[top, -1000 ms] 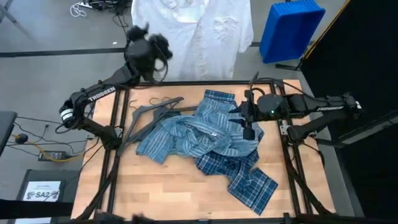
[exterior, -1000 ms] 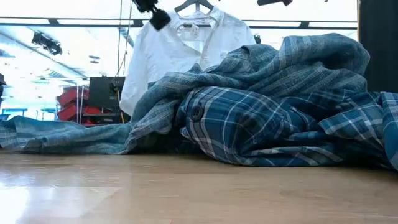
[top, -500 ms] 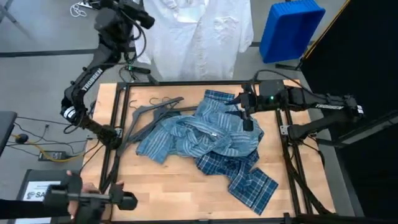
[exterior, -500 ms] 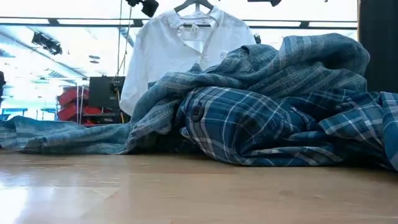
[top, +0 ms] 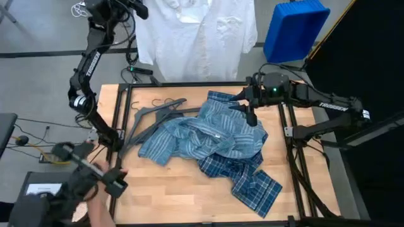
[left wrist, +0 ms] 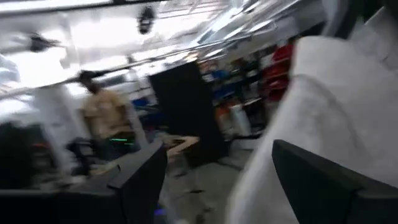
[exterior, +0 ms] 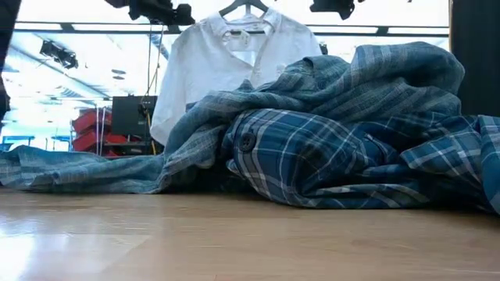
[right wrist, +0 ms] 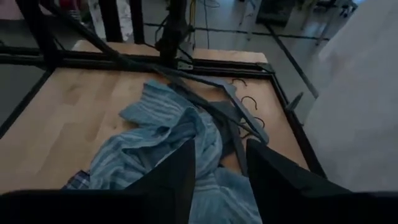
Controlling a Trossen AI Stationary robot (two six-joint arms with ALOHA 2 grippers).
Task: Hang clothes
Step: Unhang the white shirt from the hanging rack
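Note:
A white shirt [top: 202,31] hangs on a hanger [exterior: 246,9] beyond the table's far edge. A light blue-grey striped shirt [top: 180,135] and a darker plaid shirt [top: 243,170] lie crumpled together on the table's middle. My left gripper [top: 139,10] is raised high beside the white shirt's [left wrist: 348,112] left side, open, with nothing between its fingers. My right gripper [top: 250,115] hovers open above the right part of the pile, over the striped shirt [right wrist: 155,137].
Dark grey hangers [top: 158,112] lie on the table left of the pile. A blue bin [top: 293,28] stands beyond the far right corner. A person's hand with a dark device [top: 88,183] reaches in at the near left corner. Bare wood shows near left [top: 170,195].
My left gripper has risen and swung toward the far left, away from the table and up beside the white shirt. My right gripper has drawn a little toward the far edge above the pile. A person's hand with a device has come in at the near left corner.

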